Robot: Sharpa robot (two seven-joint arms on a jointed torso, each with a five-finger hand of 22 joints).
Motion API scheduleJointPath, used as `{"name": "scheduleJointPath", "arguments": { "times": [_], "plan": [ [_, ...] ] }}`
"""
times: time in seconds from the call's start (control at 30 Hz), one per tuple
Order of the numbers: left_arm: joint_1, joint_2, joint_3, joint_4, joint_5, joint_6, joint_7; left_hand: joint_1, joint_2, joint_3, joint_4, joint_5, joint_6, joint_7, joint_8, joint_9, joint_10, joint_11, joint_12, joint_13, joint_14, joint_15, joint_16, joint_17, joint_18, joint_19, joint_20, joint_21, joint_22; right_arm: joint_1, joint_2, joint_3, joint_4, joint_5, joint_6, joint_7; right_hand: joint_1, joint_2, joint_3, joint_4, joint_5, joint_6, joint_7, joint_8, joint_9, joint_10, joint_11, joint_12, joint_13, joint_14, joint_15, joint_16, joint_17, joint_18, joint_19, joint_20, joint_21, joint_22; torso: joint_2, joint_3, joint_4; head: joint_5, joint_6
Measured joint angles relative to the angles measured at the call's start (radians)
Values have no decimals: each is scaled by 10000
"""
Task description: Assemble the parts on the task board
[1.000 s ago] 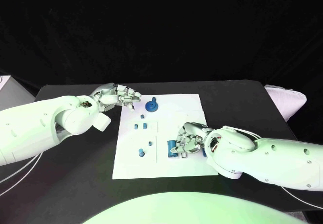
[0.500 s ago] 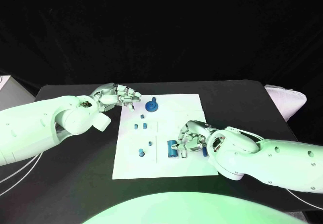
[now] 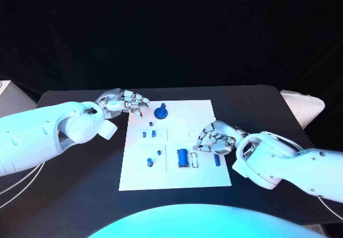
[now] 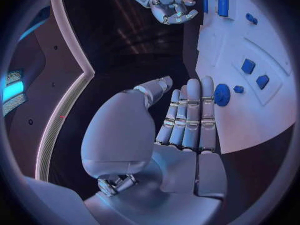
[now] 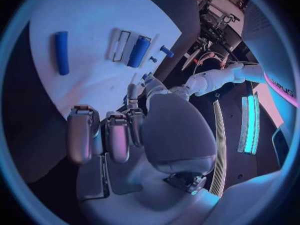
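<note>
Head view — right hand (image 3: 214,139) lifted off blue cylinder (image 3: 182,157), left hand (image 3: 123,101) unmoved

The right hand (image 3: 216,139) hung over the task board's (image 3: 179,176) right edge, fingers curled and holding nothing, with a slim blue rod (image 3: 217,160) lying just below it and a blue cylinder (image 3: 183,157) in its slot close on its inner side. Beyond the cylinder, small blue pieces (image 3: 149,162) dotted the board. The left hand (image 3: 126,102) hovered off the board's far left corner, the round blue part (image 3: 162,113) standing just beside its fingertips.
</note>
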Motion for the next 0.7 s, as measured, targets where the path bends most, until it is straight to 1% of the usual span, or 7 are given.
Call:
{"name": "scheduleJointPath", "arguments": {
  "times": [0.07,0.17,0.23,0.3,0.43,0.53,0.7],
  "plan": [
    [0,-4,0,5,0,-1,0,0,0,0,0,0,0,0,33,0,-21,-21,0,0,0,0,0,0,1,0,0,0,0,54,-321,2,-43,247,48,182,150,-96,38,-14,-54,-76,60,-131,-55,-7,65,-45,-1,-15,15,-3,0,1,0,30,-20,0,-3,-7,-5,-12,0],
    [0,-10,0,26,0,-6,19,0,0,0,0,0,0,0,37,1,-37,-36,0,0,0,0,0,0,0,0,0,0,0,86,-732,1,-125,489,185,316,244,-138,39,-14,-166,-138,122,-242,-102,-7,65,-84,-1,20,51,-3,0,1,0,30,-20,0,-2,-12,-5,-37,0],
    [0,-15,0,39,0,-8,29,0,0,0,0,0,0,0,37,1,-37,-36,0,0,0,0,0,0,0,0,0,0,0,90,-954,-5,-127,558,284,356,241,-136,19,6,-184,-140,124,-263,-108,-10,133,-97,-1,20,51,-3,0,1,0,30,-20,-1,0,-11,-5,-43,0],
    [0,-25,0,51,0,-11,39,0,0,0,0,0,0,0,37,1,-36,-36,0,0,0,0,0,0,1,0,0,0,0,90,-1207,-10,-111,575,404,365,239,-138,-36,60,-244,-141,125,-263,-108,-8,137,-130,-1,-15,87,-3,-1,1,-11,91,-64,-1,1,-7,-6,-51,0],
    [0,-33,0,66,0,-13,57,0,0,0,0,0,0,0,37,1,-36,-36,0,0,0,0,0,0,1,0,0,0,0,73,-1509,-14,-63,461,586,306,172,-205,-102,126,-272,-16,86,-263,-108,-7,137,-253,-2,-15,87,-82,-1,2,0,101,-214,-1,2,-1,-12,-72,0],
    [0,-34,0,77,0,-13,70,0,0,0,0,0,0,0,37,1,-36,-36,0,0,0,1,0,1,1,0,0,0,1,12,-1633,-14,-52,163,758,122,133,-244,-131,97,-286,29,68,-263,-107,-8,137,-354,-2,-15,87,-137,-1,2,0,101,-332,-1,4,1,-12,-99,0],
    [0,-33,0,103,0,-13,89,0,0,0,0,0,0,-1,37,1,-36,-36,0,0,0,0,0,1,0,0,0,0,1,-228,-1665,-19,-59,-467,1044,-413,68,-308,-301,155,-343,149,55,-262,-91,-7,136,-520,-3,-15,87,-215,-1,2,0,101,-563,-2,13,6,-8,-135,0]
  ]
}}
